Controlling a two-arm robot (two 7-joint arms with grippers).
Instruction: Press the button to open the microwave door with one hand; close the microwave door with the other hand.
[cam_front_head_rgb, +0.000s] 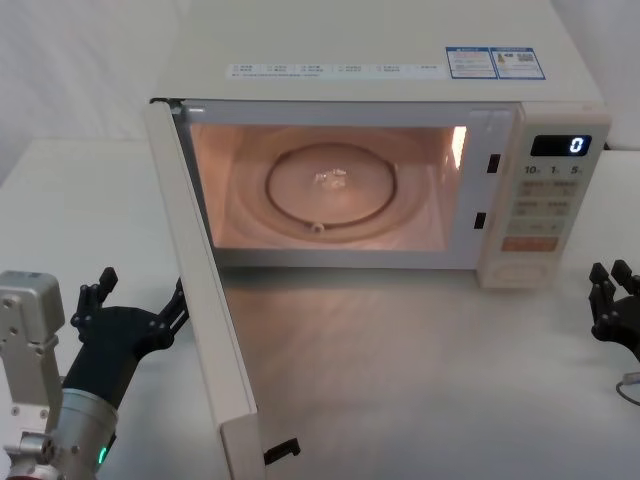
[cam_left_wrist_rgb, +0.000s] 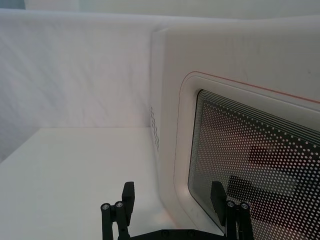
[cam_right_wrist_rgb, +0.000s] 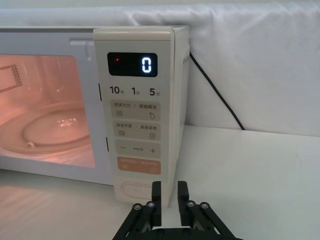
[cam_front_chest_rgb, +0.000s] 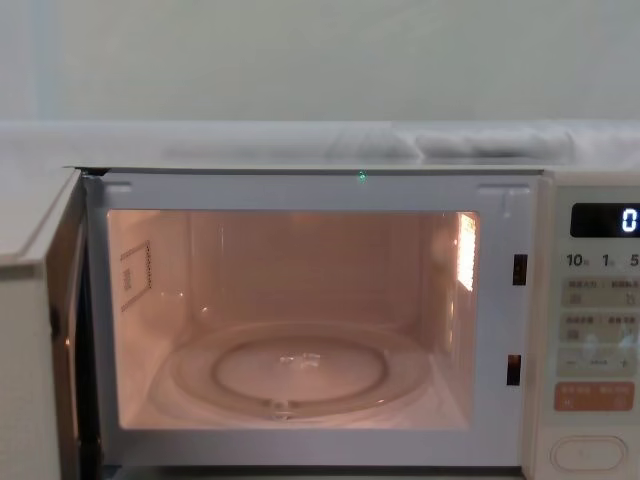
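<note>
Left hand (cam_front_head_rgb: 135, 305) beside open microwave door (cam_front_head_rgb: 205, 300), display (cam_right_wrist_rgb: 132, 65) reads 0

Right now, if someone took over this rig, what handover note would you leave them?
Left gripper: open, just outside the microwave door, near its window.
Right gripper: fingers close together, holding nothing, in the air to the front right of the control panel, off the button.
Door swung wide open, cavity lit, glass turntable bare.
Done: door opened.
Left: push the door shut with the left gripper.
</note>
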